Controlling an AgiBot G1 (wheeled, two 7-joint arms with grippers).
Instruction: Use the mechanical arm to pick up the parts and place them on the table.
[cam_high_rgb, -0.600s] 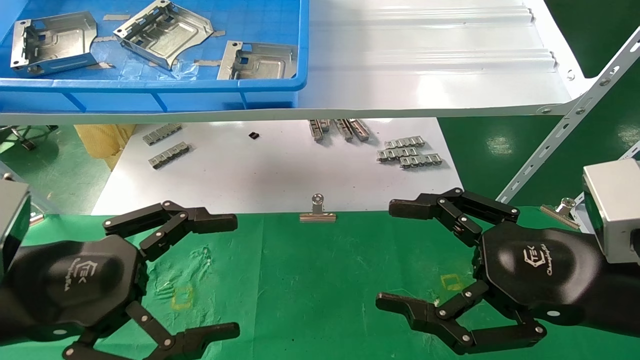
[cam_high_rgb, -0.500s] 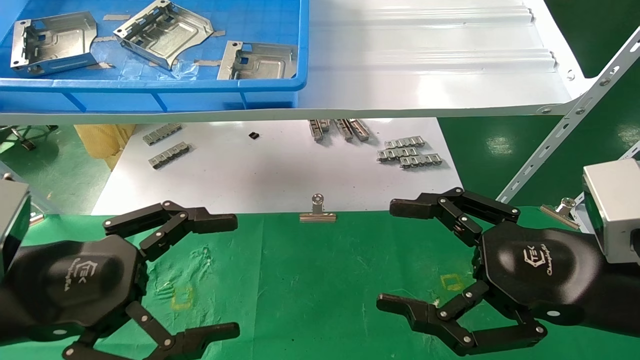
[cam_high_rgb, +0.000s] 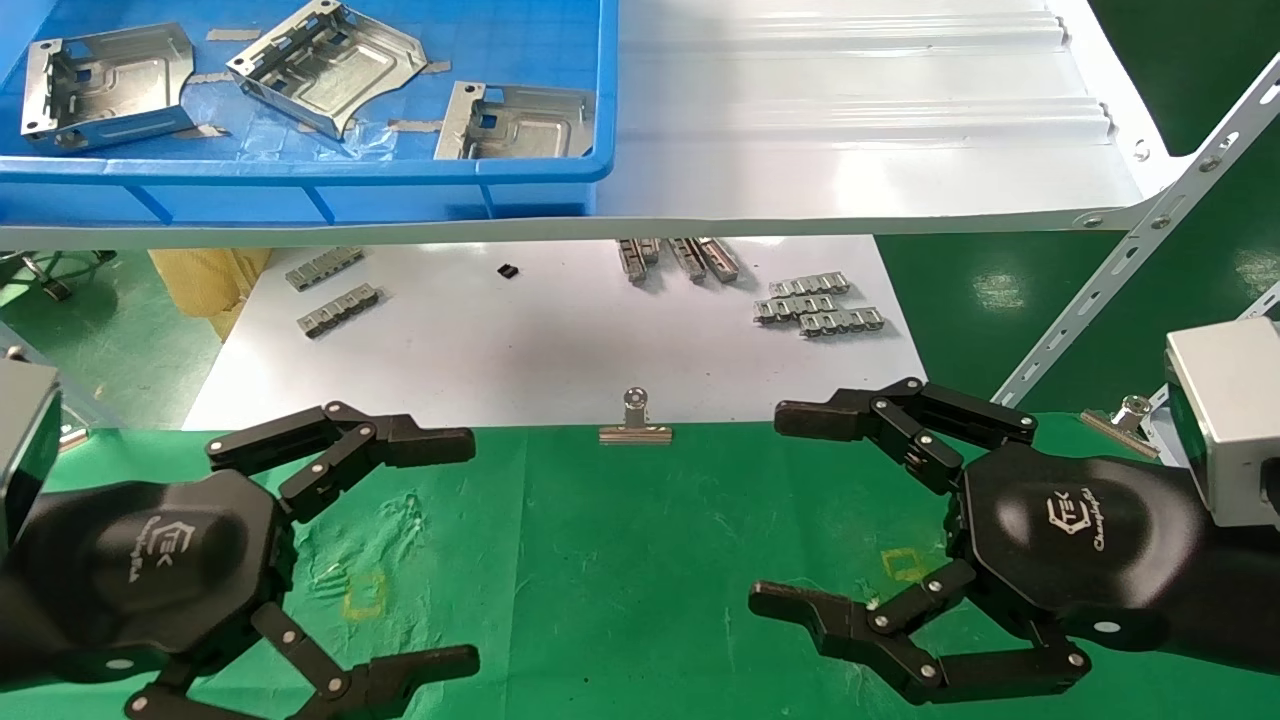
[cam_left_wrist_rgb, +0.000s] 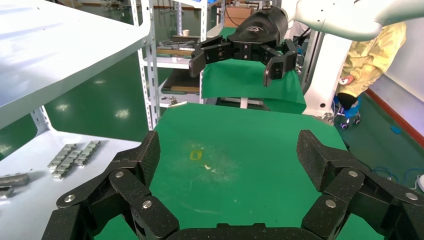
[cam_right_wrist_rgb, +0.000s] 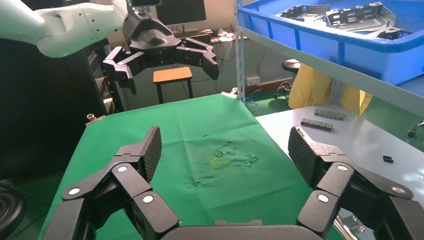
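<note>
Three shiny silver parts lie in a blue bin on the white shelf at the far left: one at the left, one in the middle, one at the right; they also show in the right wrist view. My left gripper is open and empty over the green table at the near left. My right gripper is open and empty at the near right. Both face each other, nearer than the bin. The left wrist view and the right wrist view show only bare green cloth between the fingers.
A glossy white shelf board overhangs a white sheet with small grey link strips. A silver binder clip sits on the cloth's far edge, another at the right. A slanted perforated shelf strut stands at the right.
The right gripper has shifted very slightly; the left arm and the parts have not moved.
</note>
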